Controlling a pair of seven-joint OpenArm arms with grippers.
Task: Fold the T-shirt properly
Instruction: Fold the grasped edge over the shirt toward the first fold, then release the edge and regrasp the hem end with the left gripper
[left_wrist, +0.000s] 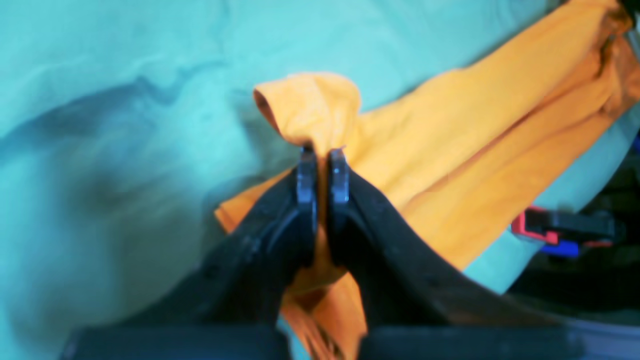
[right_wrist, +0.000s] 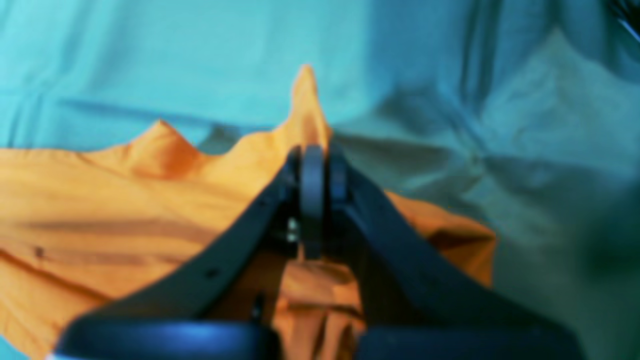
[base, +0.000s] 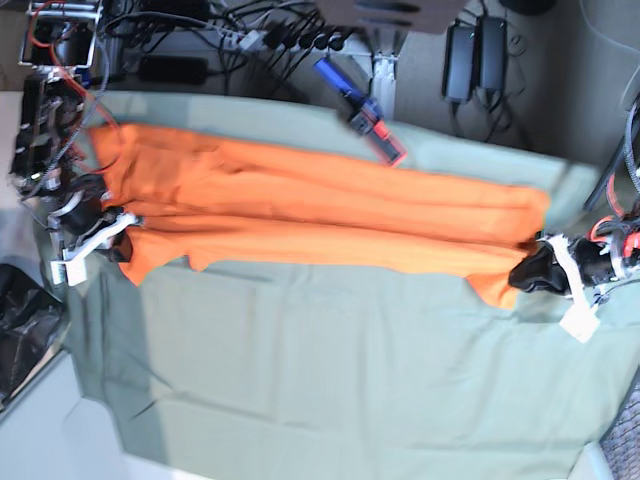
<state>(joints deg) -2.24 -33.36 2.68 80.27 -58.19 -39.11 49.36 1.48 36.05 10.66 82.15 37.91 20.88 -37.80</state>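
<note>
T-shirt (base: 320, 215): orange, stretched long across pic top, on green cloth (base: 330, 370).
L hand (base: 532, 272): pinching shirt, right edge.
R hand (base: 112, 238): pinching shirt, left edge.

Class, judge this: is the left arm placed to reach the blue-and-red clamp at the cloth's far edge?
Probably not now: the left gripper is shut on the bright orange T-shirt, and the clamp lies well away across it.

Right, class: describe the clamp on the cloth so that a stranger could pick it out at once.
Start from the grey-green cloth covering the table, then find the orange T-shirt stretched across it. Just beyond the shirt's far edge, near the middle, lies the clamp: a small blue tool with red tips, the only blue and red thing on the cloth.
</note>
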